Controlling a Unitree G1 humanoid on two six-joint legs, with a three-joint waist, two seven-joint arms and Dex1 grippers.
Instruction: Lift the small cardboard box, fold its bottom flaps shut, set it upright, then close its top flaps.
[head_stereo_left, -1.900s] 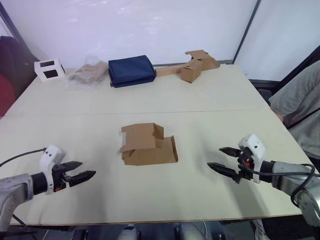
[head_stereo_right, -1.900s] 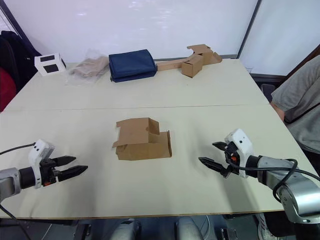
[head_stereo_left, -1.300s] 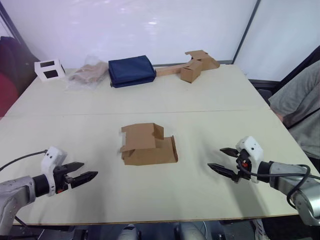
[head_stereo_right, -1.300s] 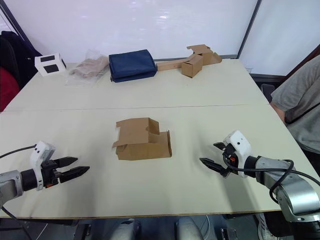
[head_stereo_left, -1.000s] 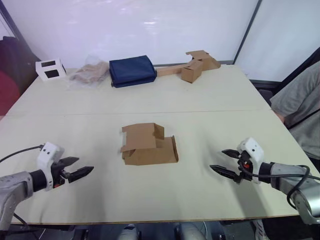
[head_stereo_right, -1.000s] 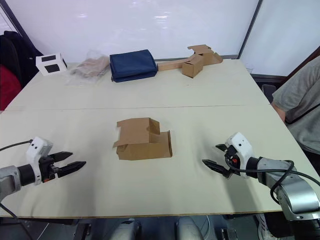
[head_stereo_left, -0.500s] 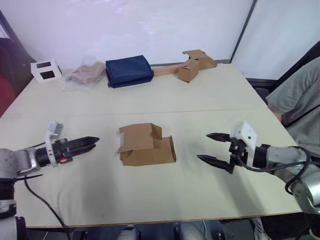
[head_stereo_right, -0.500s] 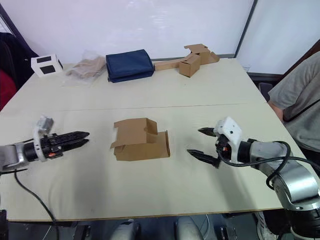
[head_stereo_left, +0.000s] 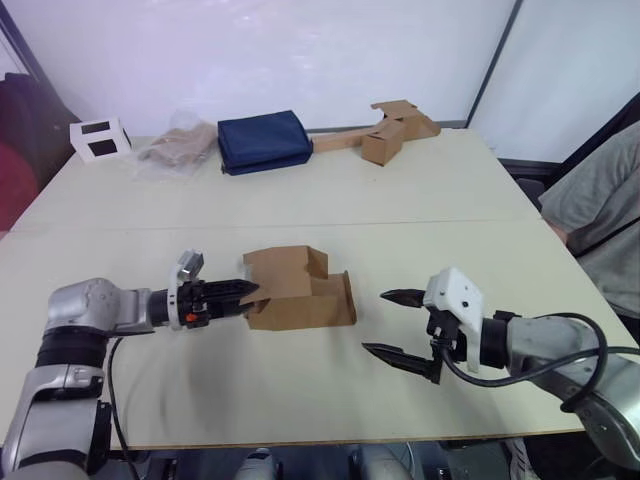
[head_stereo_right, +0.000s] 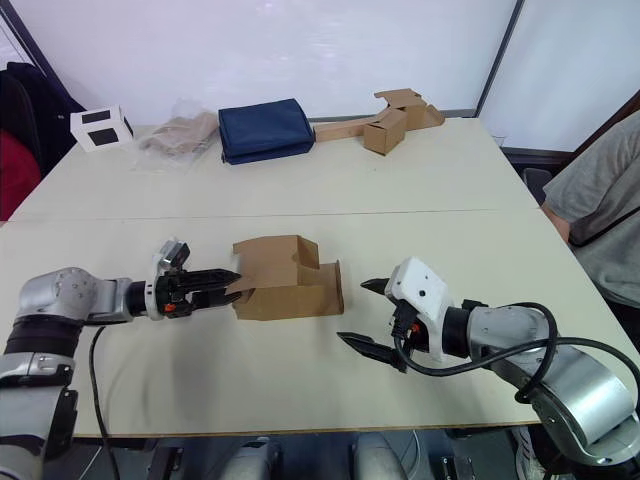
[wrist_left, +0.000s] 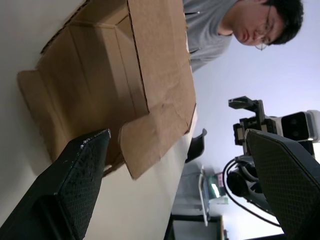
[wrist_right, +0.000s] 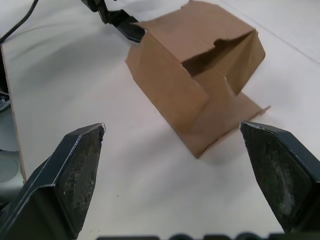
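A pale beige table stretches away from me to a white wall, with a seam running across its middle. Nearest to me, on my right side, my right gripper hangs well above the tabletop with its two black fingers spread wide, holding nothing; it points toward the small cardboard box and stays apart from it. In the right wrist view the box sits between my spread fingertips but well ahead of them, its open end and loose flaps turned toward that camera.

On my left, my left gripper reaches in low over the table, fingers parted, with the tips right at the box's left end, at the edge of a flap there. I cannot tell whether they actually touch the cardboard. In the left wrist view the fingers stand wide open on either side of the box's hollow end.

The box lies on its side near the table's centre, flaps open at both ends.

Farther off, along the back edge, sit a white box with black panels, a crumpled clear bag, a folded navy cloth and another brown box joined to a long cardboard strip. A person in a grey shirt sits at the right side of the table.
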